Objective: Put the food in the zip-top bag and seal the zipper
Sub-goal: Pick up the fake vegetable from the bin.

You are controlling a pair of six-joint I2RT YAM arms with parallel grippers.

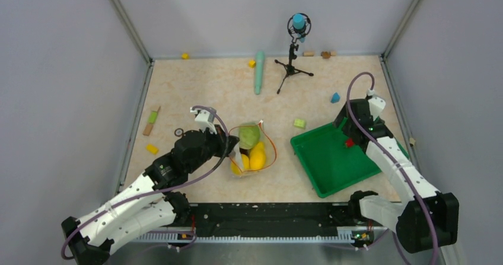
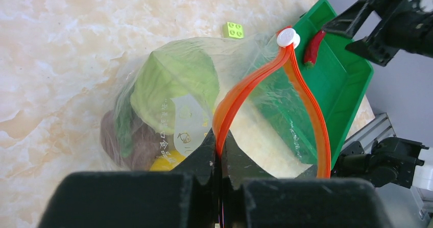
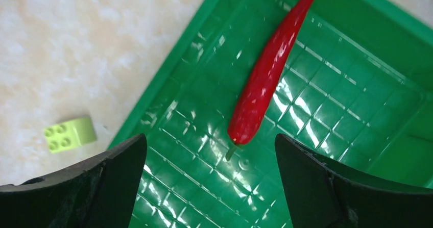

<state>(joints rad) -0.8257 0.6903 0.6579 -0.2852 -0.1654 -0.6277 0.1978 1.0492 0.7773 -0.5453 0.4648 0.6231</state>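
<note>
Left end effector (image 2: 219, 147) pinches the orange zipper (image 2: 246, 87) of the zip-top bag (image 2: 153, 65); right end effector (image 3: 211, 154), spread wide, hangs over the red chili (image 3: 265, 80) in the green tray (image 3: 357, 110).

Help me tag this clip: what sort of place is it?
Likely a robot lab test cell, not a kitchen: grey panel walls box in a marble-patterned table, and the red chili in the green tray looks like a plastic toy.

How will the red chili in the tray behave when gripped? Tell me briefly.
The red chili looks glossy and tapered, so it may slip unless pinched mid-body. It seems rigid plastic, probably light. Lying flat on the green tray, its rounded body could roll if nudged.
</note>
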